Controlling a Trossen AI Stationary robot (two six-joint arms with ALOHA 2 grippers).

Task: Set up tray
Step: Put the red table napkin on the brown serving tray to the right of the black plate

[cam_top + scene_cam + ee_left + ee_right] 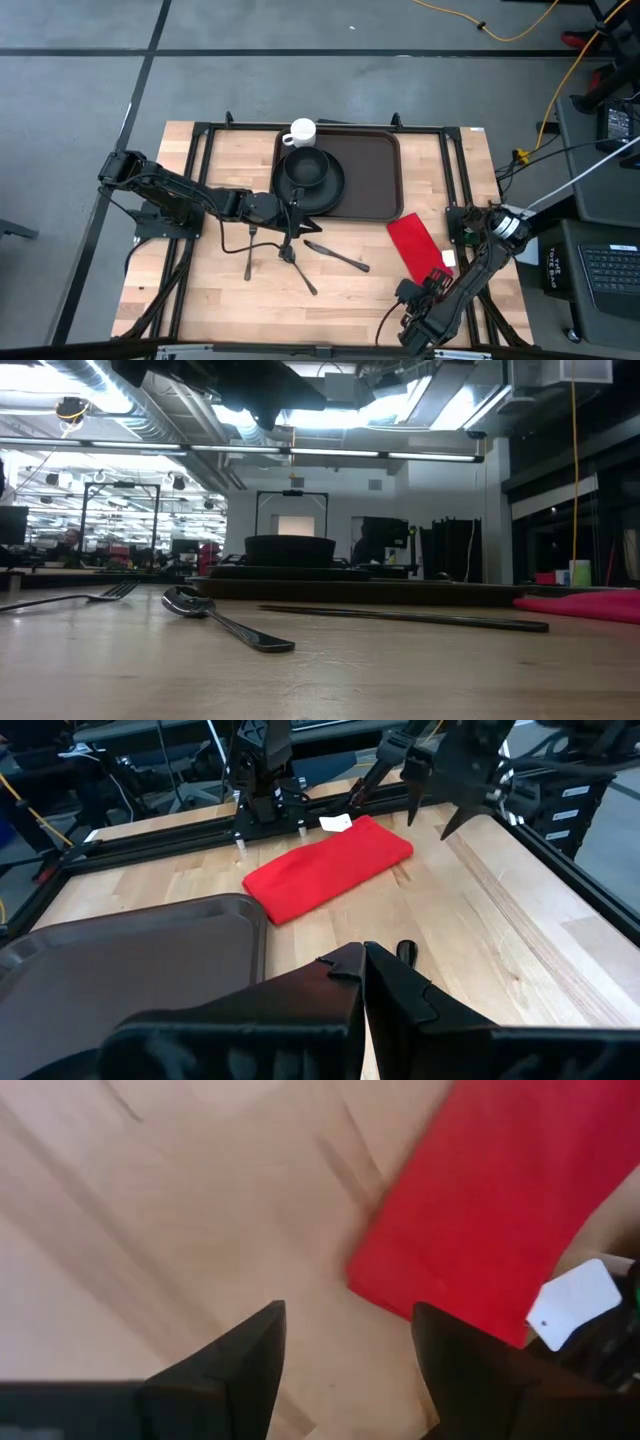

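- The tray [365,175] is big, dark brown and sits at the far middle of the wooden table [220,290].
- A round black plate [310,190] lies on the left part of the tray, and a black bowl [305,167] sits on the plate.
- A white cup [301,132] stands at the tray's far left corner, right by the bowl.
- The left gripper [290,203] is at the near left edge of the tray, close by the black plate. Its two fingers [400,995] are pressed tight together, and nothing shows between them.
- A red napkin [414,247] lies flat on the table, near the tray's near right corner. A small white tag [575,1304] sticks out at one end of it.
- The right gripper [350,1365] hangs over the table just beside the red napkin. Its fingers stand partly open and hold nothing.
- A fork [249,252], a spoon [297,265] and a knife [337,257] lie on the wood in front of the tray, a little apart from each other.
- In the low view, the spoon [225,622] is closest, the fork [75,598] is off to the left, and the knife [405,617] lies long and flat to the right.
- The tray [120,955] also shows in the left wrist view, with the napkin [328,866] past its corner.
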